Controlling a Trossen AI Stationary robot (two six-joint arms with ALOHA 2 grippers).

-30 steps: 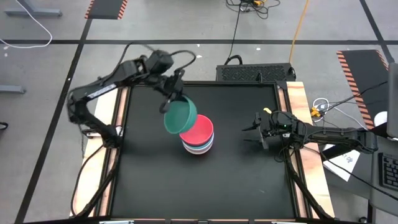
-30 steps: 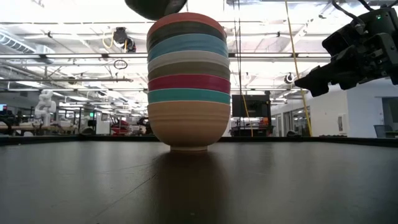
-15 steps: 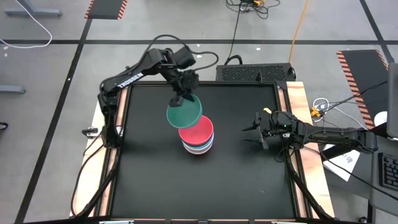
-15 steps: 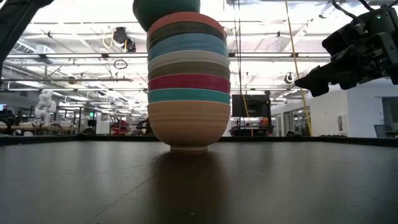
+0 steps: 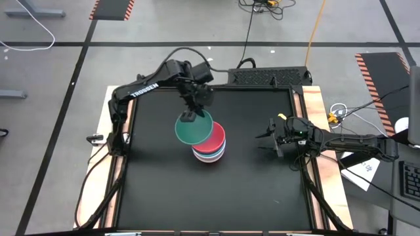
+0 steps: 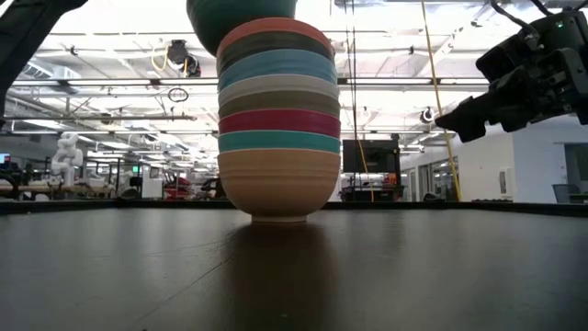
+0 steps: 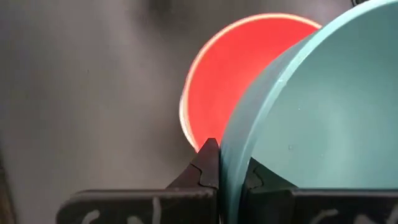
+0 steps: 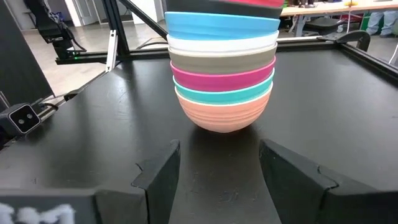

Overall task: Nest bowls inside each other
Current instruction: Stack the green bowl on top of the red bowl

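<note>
Green bowl [image 5: 193, 129] has flattened out since a moment ago and slid further over the stack [image 5: 210, 145], overlapping the red bowl [image 5: 217, 136] on top. It's smooth and round-rimmed, pinched by its rim in the left gripper [image 7: 219, 177]. The low and right wrist views show the stack's matte bands, with a ribbed orange bowl [image 6: 279, 187] at the bottom on the black table [image 5: 249, 196]. Right gripper [image 5: 265, 141] waits by the right edge, fingers spread.

black table top [image 5: 164, 190], wooden side rails [image 5: 314, 105], floor cables [image 5: 248, 33], hazard-striped mats [image 5: 111, 8]
</note>
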